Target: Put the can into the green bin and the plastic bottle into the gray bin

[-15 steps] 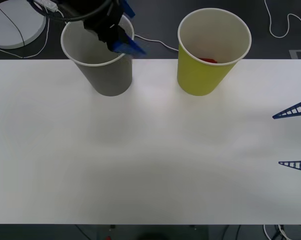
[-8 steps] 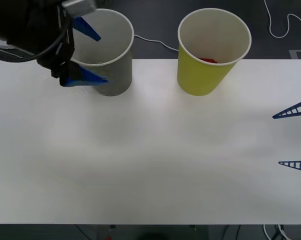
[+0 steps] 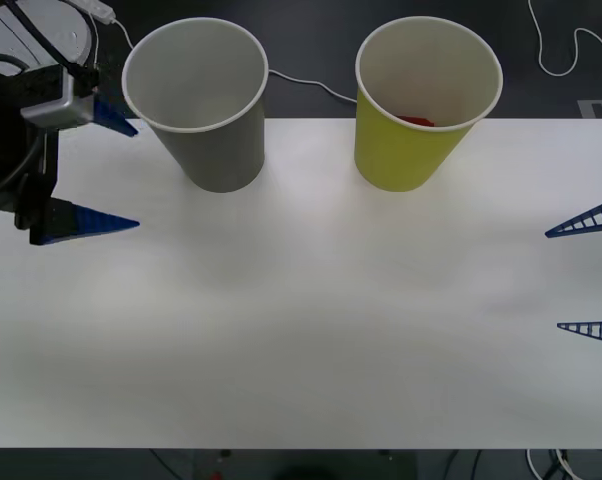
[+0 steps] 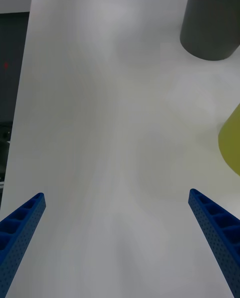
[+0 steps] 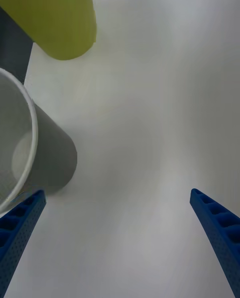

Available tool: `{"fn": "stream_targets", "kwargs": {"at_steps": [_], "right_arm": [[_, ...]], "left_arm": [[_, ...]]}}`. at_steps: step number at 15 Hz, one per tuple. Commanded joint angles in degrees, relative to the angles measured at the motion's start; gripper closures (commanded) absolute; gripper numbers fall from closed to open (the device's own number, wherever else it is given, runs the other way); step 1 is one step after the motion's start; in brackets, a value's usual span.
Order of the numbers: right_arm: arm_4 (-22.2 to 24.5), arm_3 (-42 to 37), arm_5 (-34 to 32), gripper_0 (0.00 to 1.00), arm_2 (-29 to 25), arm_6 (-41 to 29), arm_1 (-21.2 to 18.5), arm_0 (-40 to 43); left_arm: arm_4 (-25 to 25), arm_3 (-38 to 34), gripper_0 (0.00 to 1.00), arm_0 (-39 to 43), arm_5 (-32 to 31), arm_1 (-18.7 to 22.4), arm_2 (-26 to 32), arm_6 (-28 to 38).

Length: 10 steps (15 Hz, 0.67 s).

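Spanning most of the front view, smooth white table. Standing upright at its far edge, tapered gray bin, tapered green bin holding something red, presumably the can. Spread wide: left gripper beside gray bin, right gripper at right edge.

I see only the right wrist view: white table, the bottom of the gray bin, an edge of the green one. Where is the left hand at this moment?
Observer: The left hand is over the left edge of the table, beside the gray bin and apart from it.
Operator: Is it holding something?
Observer: No. Its fingers are open, with nothing between them.
Operator: What is inside the green bin?
Observer: From the front, something orange-red lies at the bottom of the green bin, probably the can, mostly hidden by the wall.
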Motion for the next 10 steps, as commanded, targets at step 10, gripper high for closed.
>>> {"fn": "stream_targets", "kwargs": {"at_steps": [10], "right_arm": [[0.00, 0.00, 0.00, 0.00, 0.00, 0.00, 0.00, 0.00]], "left_arm": [[4.09, -0.13, 0.00, 22.12, 1.15, -0.08, 12.17, -20.90]]}}
